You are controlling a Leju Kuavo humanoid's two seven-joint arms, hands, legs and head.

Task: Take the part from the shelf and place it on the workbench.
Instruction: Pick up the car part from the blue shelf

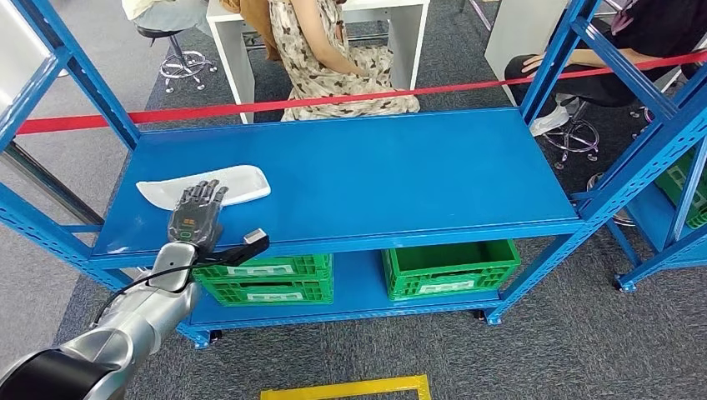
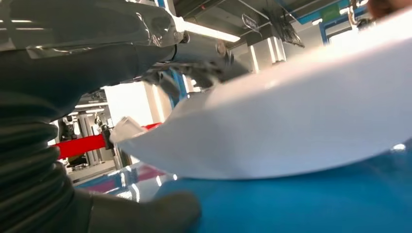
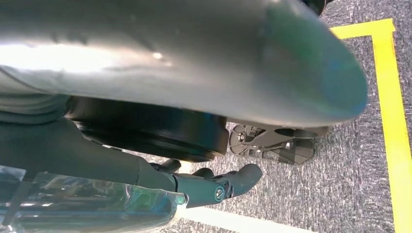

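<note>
One white part on the shelf, left hand laid across its near edge

One white part, long, flat and rounded at its ends, lies on the top deck of the blue shelf, in the left-centre of the head view. The left hand reaches in from the lower left of the frame, and its fingers lie extended and slightly spread over the middle of the part's near edge. Their tips rest on or just above the white surface; the head view does not settle whether they press it. In the left wrist view the part arches large across the frame above the blue deck, the fingers lie over its top side, and the thumb sits low against the deck, just beside the part's underside. Whether the hand has the part pinched cannot be told.

The part lies near the left upright, close to the deck's front lip but not over it. To its right, the blue deck runs wide to the far upright. A red tape stretches across behind the shelf, with people seated beyond it. Three green crates sit on the lower deck.

The right hand hangs over grey carpet beside yellow floor tape, its dark fingers loosely curled and holding nothing.
</note>
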